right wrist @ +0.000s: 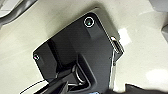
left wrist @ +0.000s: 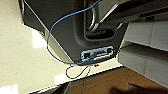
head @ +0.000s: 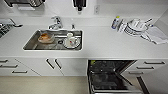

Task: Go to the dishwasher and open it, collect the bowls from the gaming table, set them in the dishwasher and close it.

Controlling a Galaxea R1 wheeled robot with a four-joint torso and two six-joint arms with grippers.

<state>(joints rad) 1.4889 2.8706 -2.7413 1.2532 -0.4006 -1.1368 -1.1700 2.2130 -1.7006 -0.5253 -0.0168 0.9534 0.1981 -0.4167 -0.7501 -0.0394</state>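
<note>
Below the white counter (head: 100, 47), right of the sink (head: 53, 40), the dishwasher (head: 110, 75) stands open, door lowered. Driving off, the base could clip that door. Whether either gripper is spread or pressed together, I cannot tell

The sink (head: 53, 40) sits in the bench (head: 100, 42). The open dishwasher (head: 110, 75) lies below, right of it. Stacked dishes (head: 136, 27) stand far right.
</note>
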